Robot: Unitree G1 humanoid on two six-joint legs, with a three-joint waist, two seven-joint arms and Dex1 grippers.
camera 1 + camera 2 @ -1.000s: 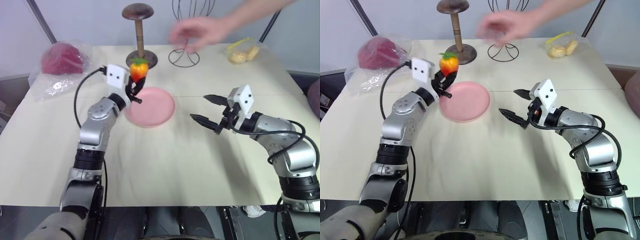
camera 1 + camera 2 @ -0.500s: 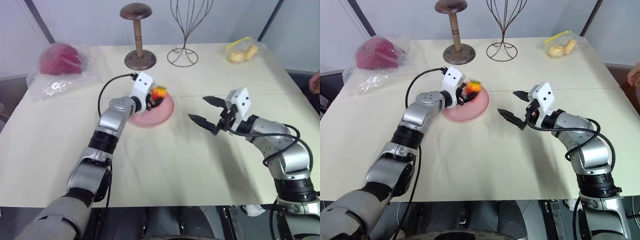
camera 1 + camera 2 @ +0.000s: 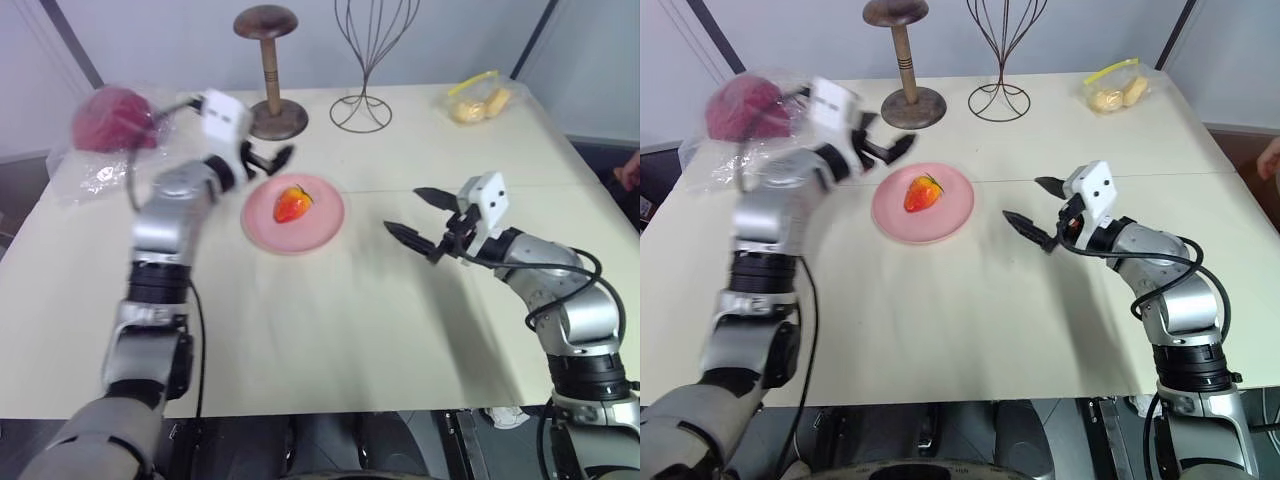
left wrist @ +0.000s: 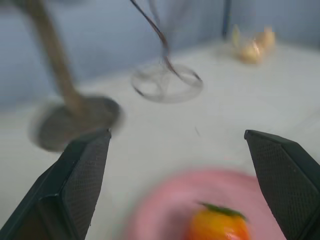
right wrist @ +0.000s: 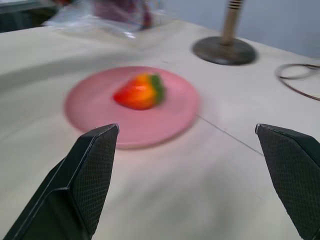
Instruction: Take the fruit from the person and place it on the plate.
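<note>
While the fruit (image 3: 291,204) lies on the pink plate (image 3: 320,228) near the middle of the desk (image 3: 330,330), the left gripper (image 3: 268,158) hangs just beyond the plate's far-left rim, fingers spread and empty, its outline smeared by blur. Across the desk, the right gripper (image 3: 417,212) hovers with fingers apart, holding nothing. At the right edge, a sliver of the person (image 3: 630,168) is cut off by the frame.
</note>
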